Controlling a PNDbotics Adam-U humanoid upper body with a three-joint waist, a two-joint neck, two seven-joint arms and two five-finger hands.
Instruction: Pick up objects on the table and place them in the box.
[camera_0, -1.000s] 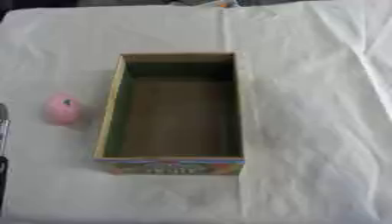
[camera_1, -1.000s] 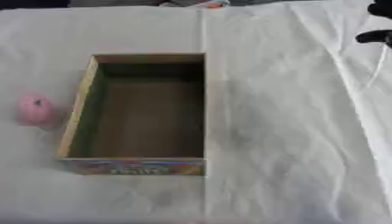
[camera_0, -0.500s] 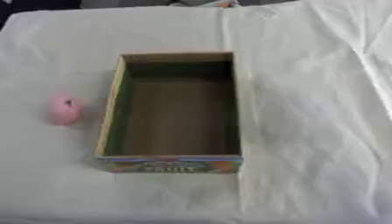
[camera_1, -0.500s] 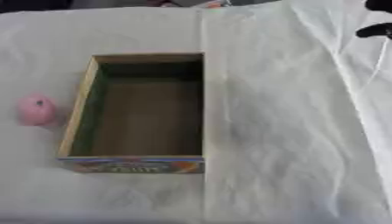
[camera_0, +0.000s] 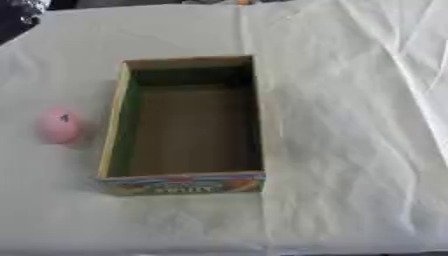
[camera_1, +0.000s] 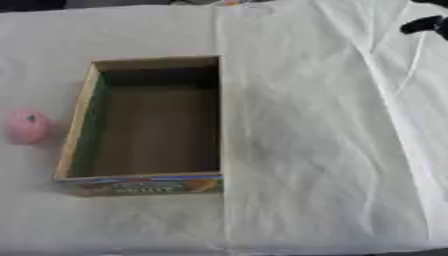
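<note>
An open cardboard box (camera_0: 116, 135) with a colourful printed front stands in the middle of the white cloth, and nothing lies inside it. A small round pink object (camera_0: 59, 125) with a dark spot on top sits on the cloth just left of the box, apart from its wall. Only a black part of my right hand (camera_1: 427, 23) shows, at the upper right edge of the right eye view, far from both the box and the pink object. Part of my left hand shows at the top left corner of the left eye view.
A white wrinkled cloth (camera_1: 332, 150) covers the whole table, with a fold running down past the box's right wall. Something dark (camera_0: 17, 15) lies beyond the table's far left corner.
The dark and silver piece of my left arm at the left edge has moved to the top left corner. The whole picture has shifted a little; box and pink object stay put.
</note>
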